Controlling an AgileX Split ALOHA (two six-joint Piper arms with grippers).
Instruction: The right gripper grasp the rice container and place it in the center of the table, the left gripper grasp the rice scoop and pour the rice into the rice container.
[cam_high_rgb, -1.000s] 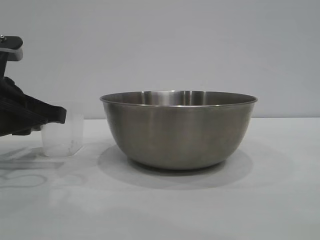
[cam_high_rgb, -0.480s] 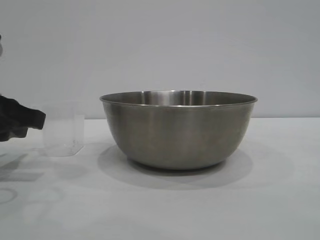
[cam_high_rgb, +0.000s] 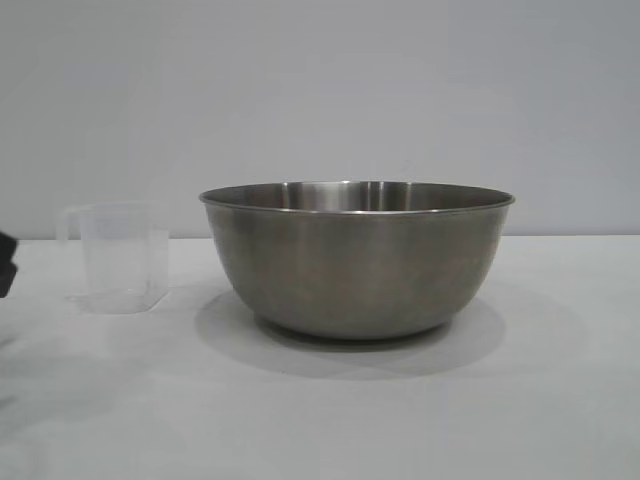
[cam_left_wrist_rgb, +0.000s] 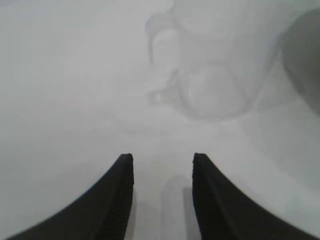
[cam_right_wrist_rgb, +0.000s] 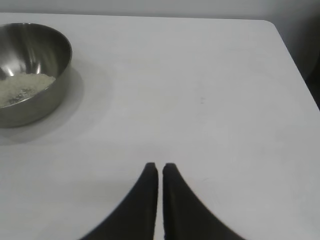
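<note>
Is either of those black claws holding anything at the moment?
No, nothing is held. The left gripper is open over bare white table, apart from the small clear plastic measuring cup. The right gripper is shut on nothing.

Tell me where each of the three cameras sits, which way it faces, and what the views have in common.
Exterior view: level with the table, side-on to the rice container and the upright rice scoop; a dark sliver of the left arm at the left edge.
Left wrist view: behind the left gripper, jaws apart, facing the rice scoop.
Right wrist view: behind the shut right gripper, looking across the table; the rice lies in the rice container.
Shared: rice container and table.
</note>
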